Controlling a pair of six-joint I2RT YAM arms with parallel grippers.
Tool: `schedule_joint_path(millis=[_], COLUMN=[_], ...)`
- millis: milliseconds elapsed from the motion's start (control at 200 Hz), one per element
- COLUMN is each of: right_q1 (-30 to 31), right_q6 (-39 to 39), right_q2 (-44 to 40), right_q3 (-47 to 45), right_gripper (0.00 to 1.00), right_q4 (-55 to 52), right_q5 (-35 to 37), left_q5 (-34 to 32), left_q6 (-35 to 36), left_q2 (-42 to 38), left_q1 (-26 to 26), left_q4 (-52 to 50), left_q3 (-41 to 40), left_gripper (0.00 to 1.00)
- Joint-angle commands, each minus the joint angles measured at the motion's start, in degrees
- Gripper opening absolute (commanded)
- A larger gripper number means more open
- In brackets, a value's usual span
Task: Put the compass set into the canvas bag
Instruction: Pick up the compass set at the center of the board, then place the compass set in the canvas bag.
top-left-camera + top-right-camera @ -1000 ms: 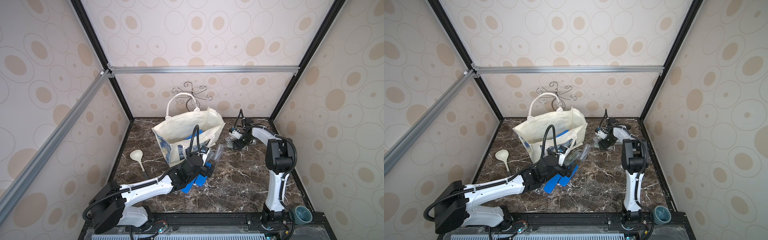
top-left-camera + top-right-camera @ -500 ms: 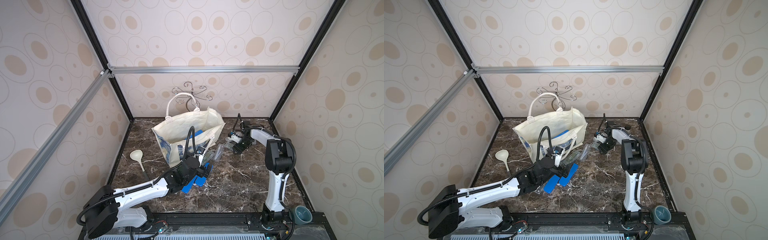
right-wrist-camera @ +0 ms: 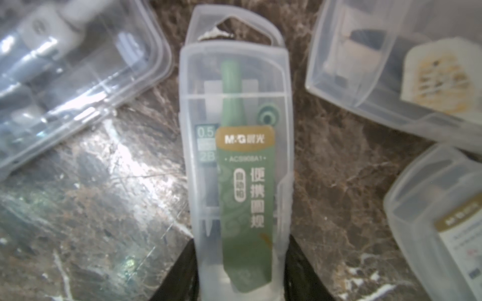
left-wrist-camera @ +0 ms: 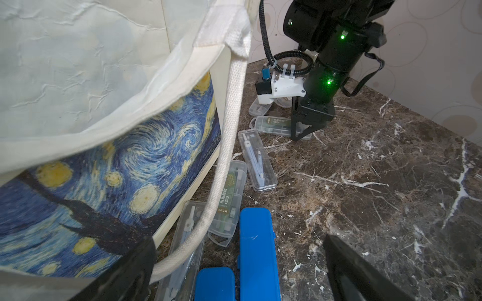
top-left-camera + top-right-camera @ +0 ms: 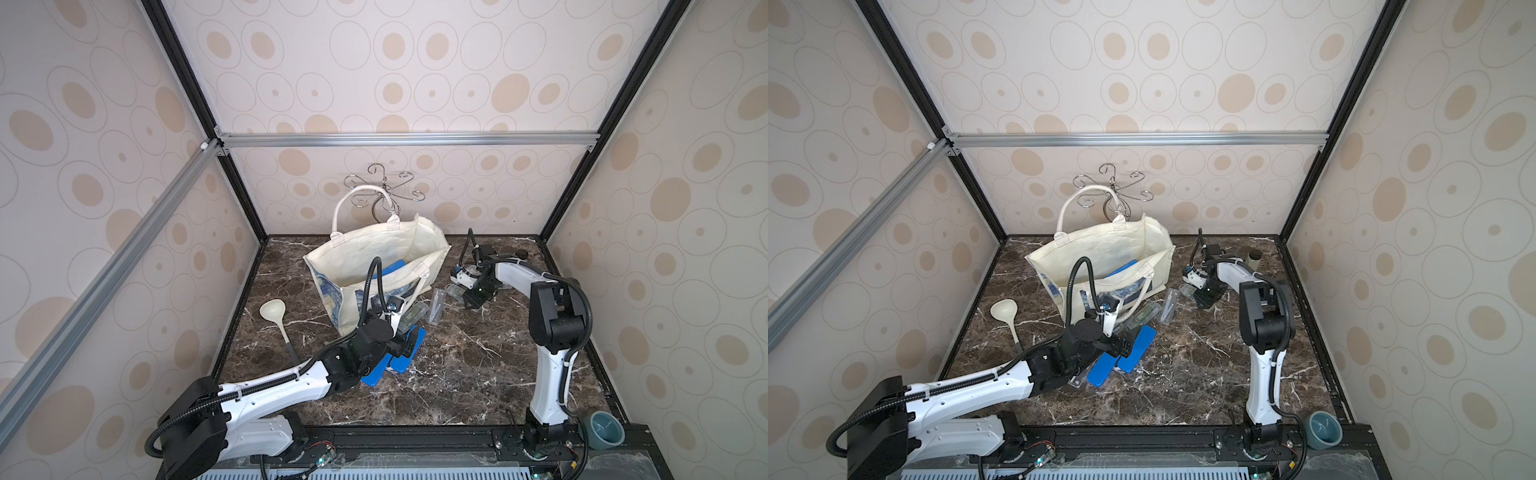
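Compass set [image 3: 236,156], clear case flat on surface [image 5: 457,365] near bag [image 5: 374,253], pinched at one end by right hand [image 3: 240,273]; left hand [image 4: 240,268] wide, empty, over blue cases [image 5: 401,365]; probable risks: slick plastic swivelling or slipping from end grip on lift; snagging on bag handle [image 4: 229,130].

Between the black fingers of your right pincer [image 3: 241,282], the compass set [image 3: 236,146] is a clear frosted case with a green label, gold band on top and white lettering. Just beside your left pincer [image 4: 238,241], the blue cases [image 4: 257,260] are a bright plain blue, and the canvas bag [image 4: 78,65] is cream with a swirling blue-and-yellow starry print. Beneath both pincers the table [image 4: 378,182] is dark brown marble with white veins.
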Motion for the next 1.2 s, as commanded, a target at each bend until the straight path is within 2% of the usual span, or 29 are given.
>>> schedule_joint_path(millis=[0, 310, 530, 805, 1015, 1196], right_q1=[0.22, 0.02, -0.07, -0.04, 0.41, 3.86], right_q6=[0.27, 4.88, 12.13, 19.07, 19.99, 18.83], right_q2=[-0.86, -9.21, -16.41, -26.02, -34.24, -36.86], right_q3=[-2.82, -6.71, -6.43, -4.37, -2.18, 2.25], right_gripper=[0.41, 0.4, 0.4, 0.4, 0.4, 0.4], right_q4=[0.36, 4.64, 4.59, 1.67, 1.78, 0.97], right_q5=[0.91, 0.1, -0.77, -0.05, -4.92, -7.25], left_q5=[-1.79, -3.52, -6.29, -6.79, -6.5, -5.87], left_q6=[0.13, 0.56, 0.19, -0.16, 0.43, 0.43], left_q2=[-2.06, -4.76, -7.32, -9.95, -9.49, -8.8], left_q1=[-0.24, -0.16, -0.16, 0.02, 0.2, 0.34], left_q4=[1.67, 1.51, 2.17, 2.37, 2.72, 3.07], left_q3=[-0.29, -1.31, -3.05, -4.65, -4.08, -3.79], left_gripper=[1.0, 1.0, 1.0, 1.0, 1.0, 1.0])
